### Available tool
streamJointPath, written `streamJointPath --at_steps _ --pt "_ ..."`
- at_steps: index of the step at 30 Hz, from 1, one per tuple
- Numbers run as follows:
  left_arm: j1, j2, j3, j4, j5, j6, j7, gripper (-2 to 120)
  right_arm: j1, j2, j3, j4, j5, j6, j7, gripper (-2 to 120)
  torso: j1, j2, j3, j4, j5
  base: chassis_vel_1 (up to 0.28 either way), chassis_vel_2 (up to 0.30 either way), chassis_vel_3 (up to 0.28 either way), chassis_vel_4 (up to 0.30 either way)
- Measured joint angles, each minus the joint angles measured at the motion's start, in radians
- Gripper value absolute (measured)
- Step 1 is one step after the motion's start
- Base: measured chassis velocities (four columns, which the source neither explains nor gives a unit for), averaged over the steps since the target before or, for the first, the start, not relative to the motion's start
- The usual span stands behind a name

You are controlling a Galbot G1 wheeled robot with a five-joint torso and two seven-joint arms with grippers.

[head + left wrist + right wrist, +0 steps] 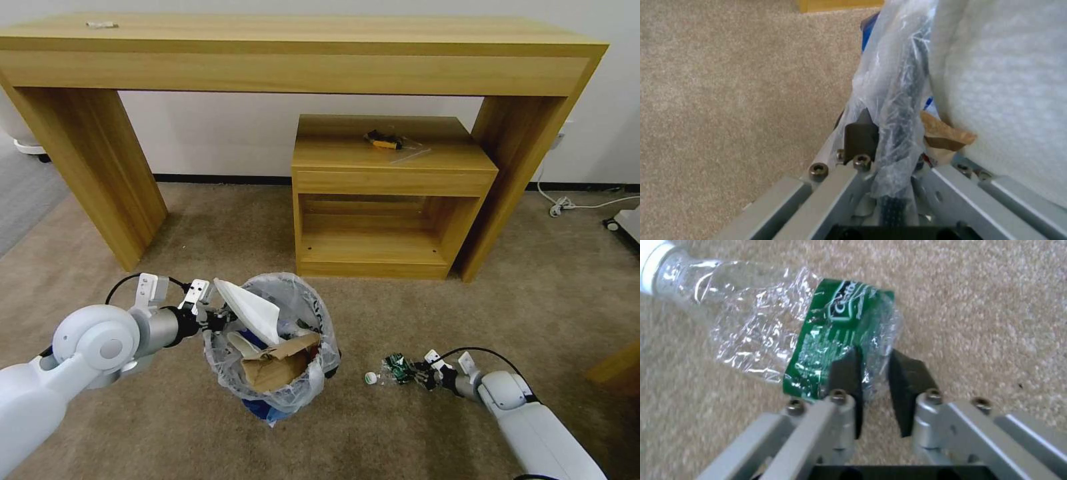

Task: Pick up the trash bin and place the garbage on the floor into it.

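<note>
Head view: left gripper (223, 319) pinches the rim of the trash bin (293, 387) at its 9 o'clock side; the bin on the carpet (200, 227) holds a white insole (250, 310) and a cardboard piece (277, 363). Right gripper (415, 375), at the bin's 3 o'clock, is closing its fingers (846, 373) on the base of a crushed clear bottle (773, 330) with a green label, lying on the carpet.

Beige-tan carpet floor (200, 233) carries the lined trash bin (272, 347) at about 7 o'clock of the frame, stuffed with white foam and cardboard. 1 crushed clear bottle (390, 370) with a green label lies on the carpet at 3 o'clock from the bin. A long wooden desk (300, 53) and a low cabinet (390, 193) stand at 12 o'clock, a white cable (567, 202) at 2 o'clock.
</note>
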Motion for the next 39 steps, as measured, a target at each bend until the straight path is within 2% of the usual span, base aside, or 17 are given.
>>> streamJointPath --at_steps 1,2,5,13,21,25,27,28,33,39 --pt "0.0 0.0 0.0 0.0 0.0 0.0 0.0 0 0.0 0.0 0.0 0.0 0.0 0.0 0.0 13 0.0 0.0 0.0 0.0 0.0 0.0 0.0 0.0 0.0" --pt "0.001 0.001 -0.002 -0.002 0.0 0.0 0.0 0 -0.003 0.009 0.005 0.001 0.01 0.003 0.014 7 0.0 0.0 0.0 0.0 0.0002 0.0 0.0 0.0 0.0" --pt "0.001 0.002 -0.003 -0.005 0.0 0.0 0.0 0 -0.008 0.015 0.015 0.008 0.026 0.006 0.031 0 0.0 0.0 0.0 0.0001 0.0003 0.0 0.0 0.0 0.0" --pt "0.001 0.003 -0.006 -0.01 0.0 0.0 -0.002 0 -0.045 0.002 0.045 0.083 0.09 0.003 0.063 0 0.0 0.0 0.0 0.0 0.0003 0.0 0.0 0.0 0.0" --pt "0.002 0.006 -0.017 -0.016 -0.005 0.0 -0.013 0 -0.105 -0.025 0.128 0.303 0.197 -0.013 0.09 0 0.0 0.0 0.0 -0.0001 0.0004 0.0 0.0 0.0 0.0" --pt "0.004 0.006 -0.018 -0.017 -0.009 0.0 -0.023 0 -0.107 -0.034 0.148 0.355 0.227 -0.013 0.093 0 0.0 0.0 0.0 0.0001 0.0002 0.0 0.0 0.0 0.0" --pt "0.003 0.004 -0.018 -0.018 -0.023 0.0 -0.055 0 -0.096 -0.082 0.173 0.49 0.31 -0.027 0.102 0 0.0 0.0 0.0 0.0001 -0.0001 0.0 0.0 0.0 0.0" --pt "0.003 0.004 -0.018 -0.018 -0.023 0.0 -0.055 0 -0.096 -0.082 0.173 0.49 0.31 -0.027 0.102 0 0.0 0.0 0.0 0.0001 -0.0001 0.0 0.0 0.0 0.0" --pt "-0.026 -0.01 0.021 -0.004 -0.035 0.0 -0.075 0 -0.053 -0.135 0.164 0.667 0.4 -0.054 0.125 0 0.0 0.0 0.0 0.0 -0.0001 0.0 0.0 0.0 0.0" --pt "-0.064 -0.021 0.08 0.014 -0.035 0.0 -0.085 0 0.046 -0.181 0.096 0.799 0.393 -0.058 0.112 0 0.0 0.0 0.0 0.0001 -0.0002 0.0 0.0 0.0 0.0"
